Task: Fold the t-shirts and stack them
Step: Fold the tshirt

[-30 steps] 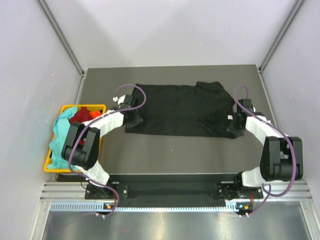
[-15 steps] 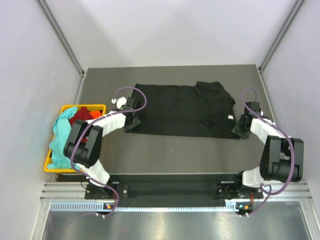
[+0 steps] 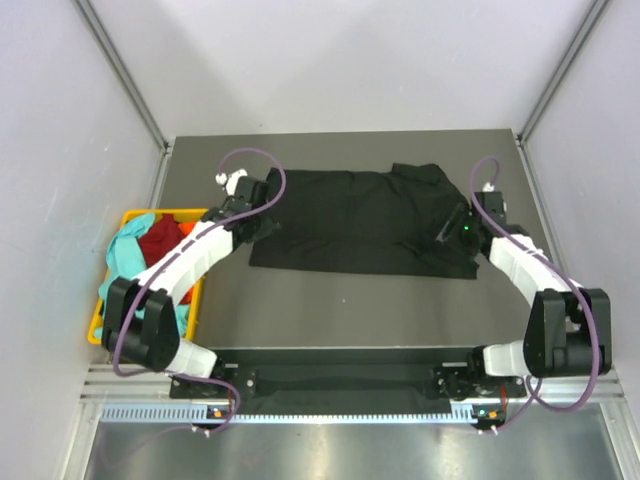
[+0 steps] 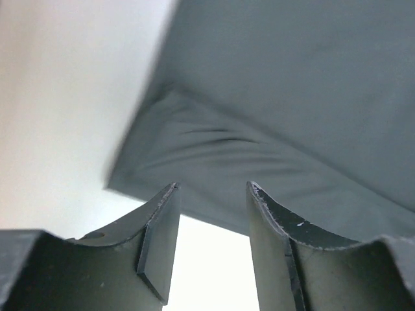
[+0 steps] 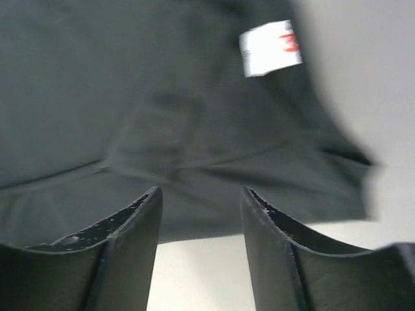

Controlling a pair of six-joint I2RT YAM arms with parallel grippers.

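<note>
A black t-shirt [image 3: 360, 220] lies spread flat on the grey table, its white neck label [image 5: 269, 48] near its right end. My left gripper [image 3: 264, 222] hovers at the shirt's left edge. In the left wrist view the left gripper [image 4: 211, 189] is open and empty, with a corner of the black t-shirt [image 4: 292, 97] just ahead of the fingertips. My right gripper [image 3: 447, 232] is over the shirt's right end. In the right wrist view the right gripper [image 5: 201, 191] is open and empty, above the right end of the black t-shirt [image 5: 130, 97]. Teal [image 3: 125, 255] and red [image 3: 160, 240] t-shirts sit in the basket.
A yellow plastic basket [image 3: 175, 212] stands at the table's left edge, next to the left arm's elbow. Grey walls with metal rails close the table in on the left, right and back. A metal rail runs along the near edge, by the arm bases.
The right gripper has opened and moved left from the shirt's right edge onto its right end. The left gripper has moved slightly toward the far side, its elbow swinging left.
</note>
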